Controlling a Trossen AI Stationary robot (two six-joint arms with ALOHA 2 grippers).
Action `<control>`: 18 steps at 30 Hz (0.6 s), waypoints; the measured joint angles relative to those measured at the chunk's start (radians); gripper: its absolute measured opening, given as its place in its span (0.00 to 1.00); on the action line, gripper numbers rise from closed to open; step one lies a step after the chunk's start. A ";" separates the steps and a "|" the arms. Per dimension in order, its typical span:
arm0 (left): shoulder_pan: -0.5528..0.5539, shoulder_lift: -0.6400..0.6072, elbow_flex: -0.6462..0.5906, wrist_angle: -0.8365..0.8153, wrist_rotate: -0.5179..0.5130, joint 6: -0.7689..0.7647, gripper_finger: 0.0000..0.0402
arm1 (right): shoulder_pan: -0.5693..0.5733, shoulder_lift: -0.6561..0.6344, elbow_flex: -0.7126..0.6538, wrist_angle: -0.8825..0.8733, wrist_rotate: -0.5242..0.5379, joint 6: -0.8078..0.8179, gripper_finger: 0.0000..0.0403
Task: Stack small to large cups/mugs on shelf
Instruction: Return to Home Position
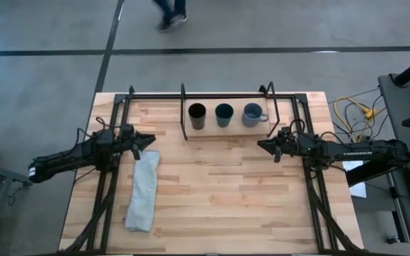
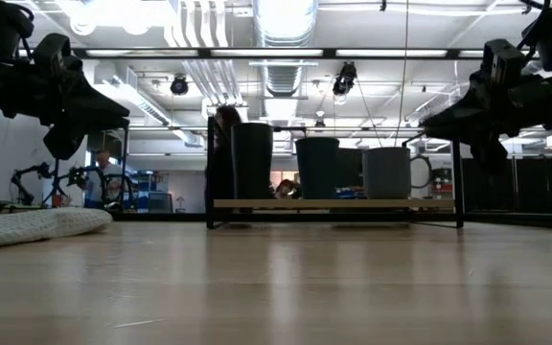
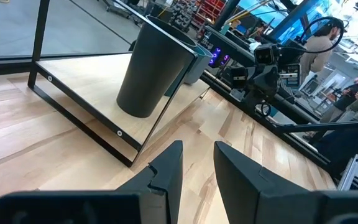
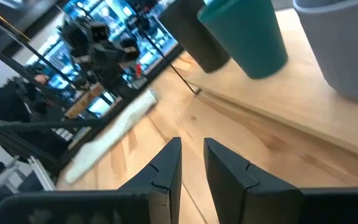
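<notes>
Three cups stand upright in a row on the pale board of the shelf (image 1: 235, 128) near the table's far edge. They are a tall black tumbler (image 1: 197, 116), a dark teal cup (image 1: 223, 114) and a grey-blue mug (image 1: 252, 114) with its handle toward the table's right. The low view shows the tumbler (image 2: 251, 160), the teal cup (image 2: 317, 168) and the mug (image 2: 387, 172) resting on the board (image 2: 333, 203). My left gripper (image 1: 150, 141) (image 3: 197, 149) hovers left of the shelf, slightly open and empty. My right gripper (image 1: 261, 144) (image 4: 191, 144) hovers right of it, also slightly open and empty.
A folded grey towel (image 1: 142, 190) (image 2: 36, 225) lies on the table's left half, near my left gripper. The black table frame's rods (image 1: 109, 192) run along both sides. Cables (image 1: 354, 114) lie off the right edge. A person (image 1: 171, 13) walks beyond the far edge.
</notes>
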 joint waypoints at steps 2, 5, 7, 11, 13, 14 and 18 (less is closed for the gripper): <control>0.000 0.006 0.000 0.000 0.000 0.000 0.19 | 0.000 0.000 0.000 -0.022 0.000 0.008 0.16; 0.000 0.016 0.000 -0.001 0.000 0.000 0.19 | 0.000 0.000 0.000 -0.036 0.000 0.023 0.16; 0.000 0.022 -0.001 -0.001 0.000 0.000 0.19 | 0.000 0.000 0.000 -0.048 0.000 0.022 0.16; 0.000 0.031 -0.001 -0.001 0.000 -0.002 0.19 | 0.000 0.000 0.000 -0.114 -0.001 -0.030 0.16; 0.000 0.034 -0.001 -0.001 0.000 -0.002 0.19 | 0.000 0.000 0.000 -0.158 -0.004 -0.016 0.16; 0.000 0.034 -0.001 -0.001 0.000 -0.003 0.19 | 0.000 0.000 0.000 -0.181 -0.006 -0.007 0.16; 0.000 0.035 -0.001 -0.001 0.000 -0.003 0.19 | 0.000 0.000 0.000 -0.240 -0.009 -0.001 0.16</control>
